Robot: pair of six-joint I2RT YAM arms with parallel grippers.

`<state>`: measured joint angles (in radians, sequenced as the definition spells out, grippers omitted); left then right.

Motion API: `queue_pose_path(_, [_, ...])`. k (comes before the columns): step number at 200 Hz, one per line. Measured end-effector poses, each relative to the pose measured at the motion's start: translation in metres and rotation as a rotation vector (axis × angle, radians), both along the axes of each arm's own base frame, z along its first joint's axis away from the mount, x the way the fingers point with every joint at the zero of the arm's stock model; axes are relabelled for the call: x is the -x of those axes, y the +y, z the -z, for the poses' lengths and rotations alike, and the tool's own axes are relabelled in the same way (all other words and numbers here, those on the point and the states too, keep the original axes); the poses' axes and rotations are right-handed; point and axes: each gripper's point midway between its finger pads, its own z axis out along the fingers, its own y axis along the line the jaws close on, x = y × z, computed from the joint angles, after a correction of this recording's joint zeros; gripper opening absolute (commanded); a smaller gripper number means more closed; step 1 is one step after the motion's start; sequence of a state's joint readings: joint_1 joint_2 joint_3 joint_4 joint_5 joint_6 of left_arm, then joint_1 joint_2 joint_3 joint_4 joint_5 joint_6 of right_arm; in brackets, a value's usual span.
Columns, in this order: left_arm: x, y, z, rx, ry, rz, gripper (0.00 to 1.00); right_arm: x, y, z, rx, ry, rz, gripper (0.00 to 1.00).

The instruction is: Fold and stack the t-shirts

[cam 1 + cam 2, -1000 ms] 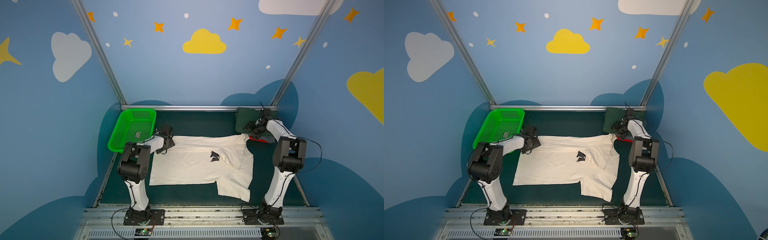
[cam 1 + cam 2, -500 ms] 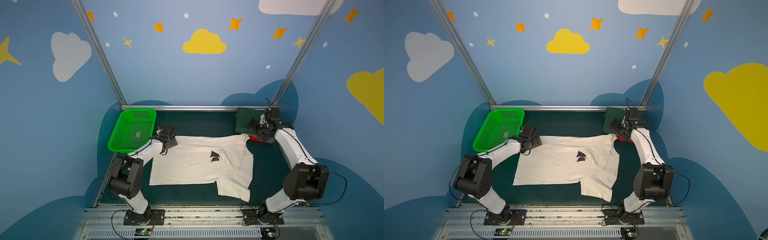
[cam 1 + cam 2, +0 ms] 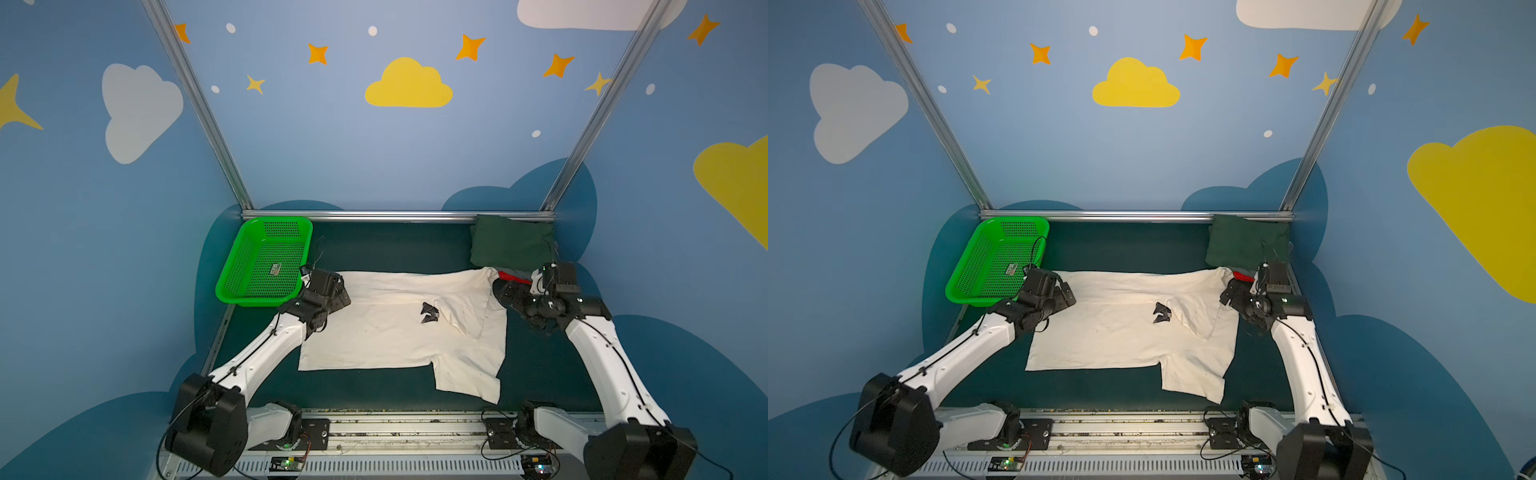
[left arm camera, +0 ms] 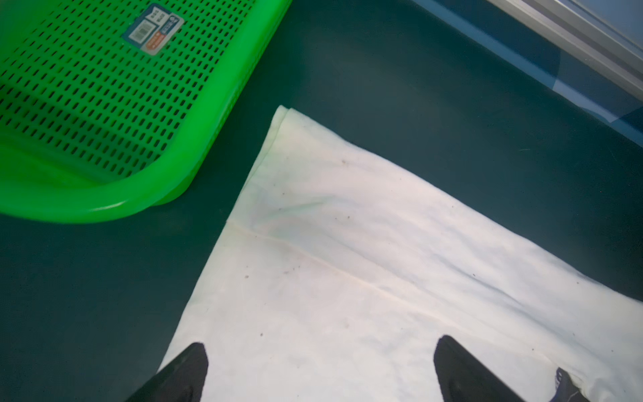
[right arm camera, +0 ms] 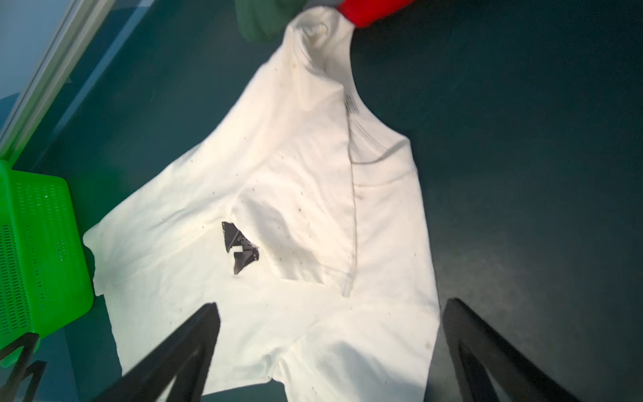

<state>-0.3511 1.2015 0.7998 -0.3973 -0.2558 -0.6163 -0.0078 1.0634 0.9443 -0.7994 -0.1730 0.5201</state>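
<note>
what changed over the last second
Left arm and right arm pulled back toward their bases, claws rising, and the right claw drew back from the cream t-shirt. It and the left claw are open, holding nothing. T-shirt, dark green folded tee and basket unmoved.

- Left arm: rounded white links, bulky black joints, thin black cable clipped alongside.
- Right arm: the same.
- Left gripper, right gripper: flat black tapering fingers.

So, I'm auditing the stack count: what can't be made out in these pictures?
- Tees under the dark green tee: in both top views only a red sliver and a grey edge show, right gripper overlapping.
- Green basket label: left wrist view, text too small.
- Cream tee print: right wrist view, fold hides most.
</note>
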Motion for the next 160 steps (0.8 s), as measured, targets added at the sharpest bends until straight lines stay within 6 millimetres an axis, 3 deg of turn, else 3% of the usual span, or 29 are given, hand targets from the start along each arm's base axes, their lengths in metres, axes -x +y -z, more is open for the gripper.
queue_pose_path(28, [0.026, 0.006, -0.006, 0.042, -0.031, -0.021, 1.00, 0.025, 0.004, 0.018, -0.026, 0.037, -0.011, 0.98])
queue_pose_path(60, [0.050, 0.014, -0.005, 0.079, -0.046, -0.056, 1.00, 0.040, 0.011, 0.038, -0.064, 0.106, -0.027, 0.98])
queue_pose_path(134, [0.095, 0.035, 0.053, 0.078, 0.075, -0.167, 1.00, 0.061, 0.029, 0.083, -0.181, 0.280, -0.051, 0.98])
queue_pose_path(160, [0.100, 0.039, 0.062, 0.079, 0.093, -0.195, 1.00, 0.063, 0.031, 0.088, -0.193, 0.289, -0.055, 0.98])
